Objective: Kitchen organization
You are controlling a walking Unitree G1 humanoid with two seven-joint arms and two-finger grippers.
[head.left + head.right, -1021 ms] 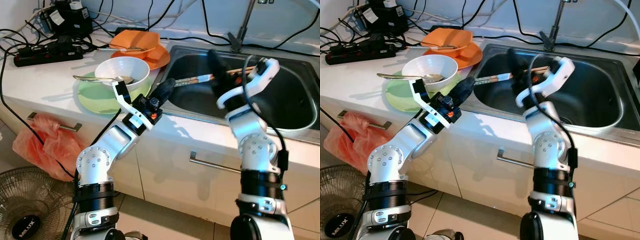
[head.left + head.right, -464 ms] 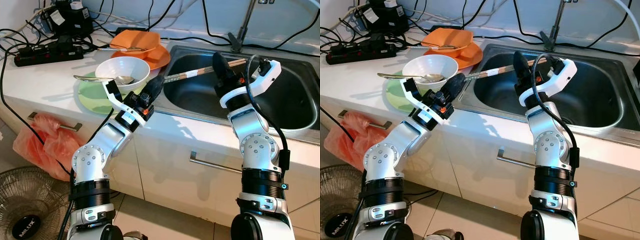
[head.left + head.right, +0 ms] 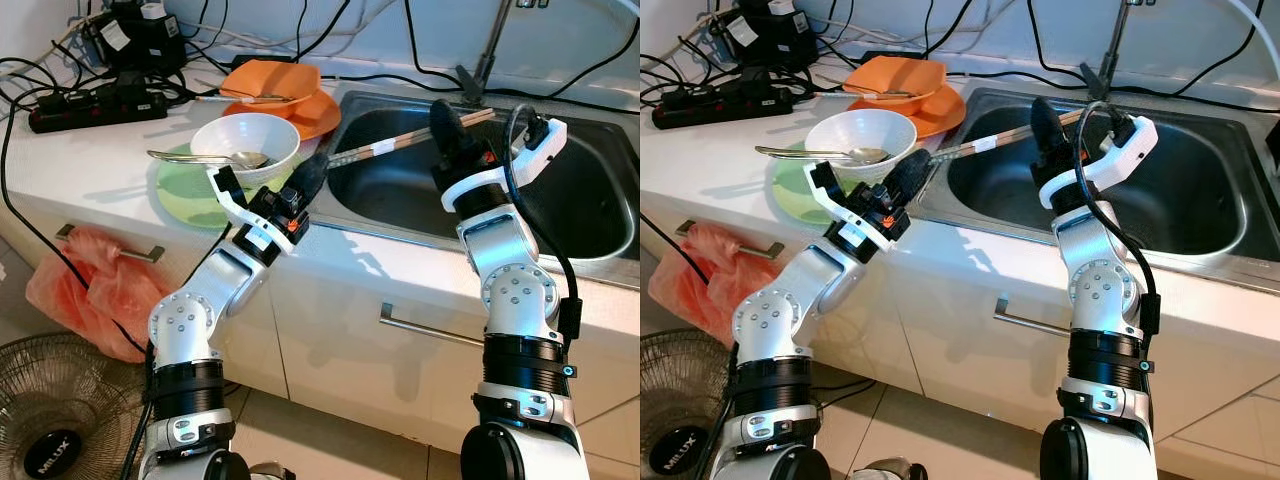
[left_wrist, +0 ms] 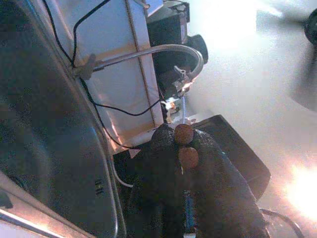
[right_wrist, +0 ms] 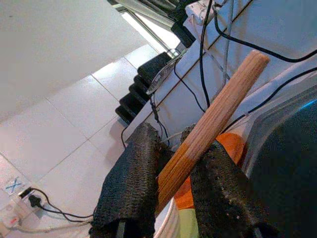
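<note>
Nearest the robot, low on the floor, stands a fan [image 3: 55, 425] whose hub reads "MILUX". Above it, the left claw [image 3: 311, 176] is closed on one end of a pair of wooden chopsticks [image 3: 372, 150], at the bench [image 3: 90, 170] edge beside the sink [image 3: 600, 200]. The chopsticks span the sink's near-left corner to the right claw [image 3: 447, 128], whose fingers pinch the other end. The left wrist view shows the two round chopstick tips [image 4: 184, 145] end-on between dark pads, with the tap [image 4: 148, 52] beyond. The right wrist view shows the chopsticks' shaft [image 5: 208, 126] running between the fingers. Just behind the left claw a white bowl [image 3: 245, 142] with a spoon [image 3: 200, 157] sits on a green plate [image 3: 185, 190]; farther back lie orange dishes [image 3: 285, 90] and a power strip [image 3: 95, 105].
</note>
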